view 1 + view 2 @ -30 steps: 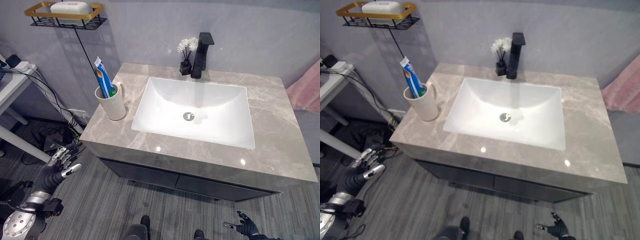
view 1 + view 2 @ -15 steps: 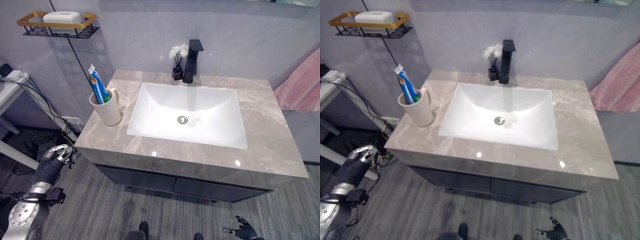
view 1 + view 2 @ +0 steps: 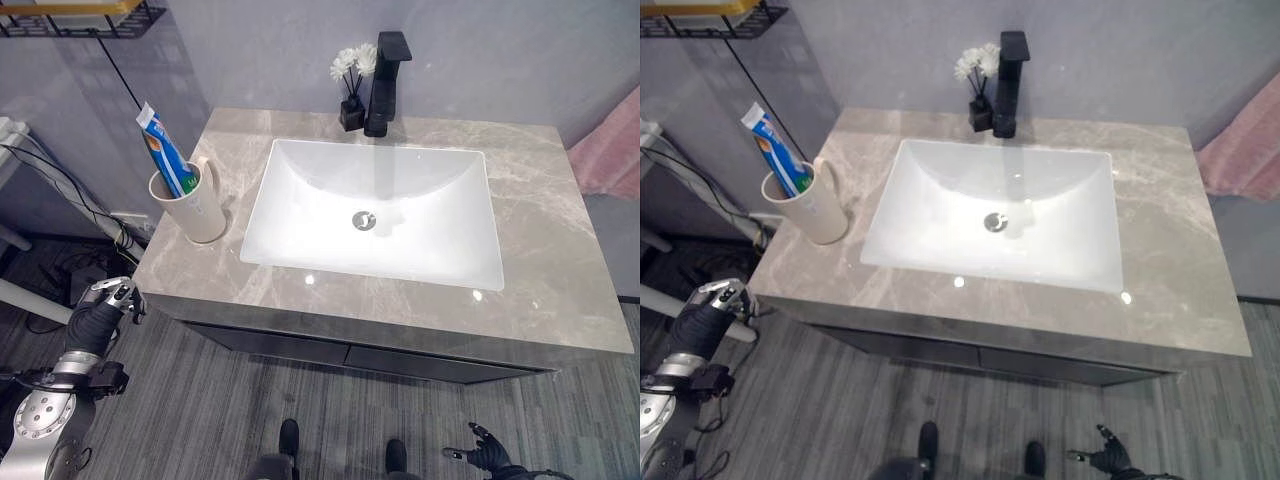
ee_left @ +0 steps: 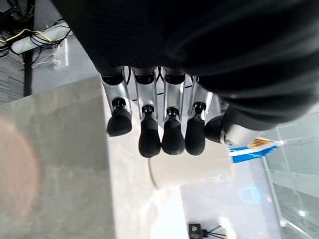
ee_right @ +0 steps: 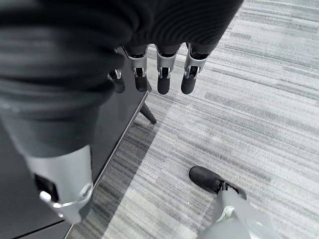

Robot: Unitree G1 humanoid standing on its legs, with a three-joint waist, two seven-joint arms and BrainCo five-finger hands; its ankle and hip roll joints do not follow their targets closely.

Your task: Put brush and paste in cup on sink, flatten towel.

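While paste [image 3: 160,150] sits in cup [image 3: 195,208] | left robot hand [image 3: 103,305] curled, empty, about level with cup

Left hand [image 3: 103,303] is held near counter height at the robot's left side, fingers [image 4: 149,139] curled, holding nothing; right hand [image 3: 482,452] low, fingers [image 5: 164,80] relaxed.

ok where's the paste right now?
In the left eye view, the toothpaste tube stands tilted in the cream cup on the counter, left of the sink basin.
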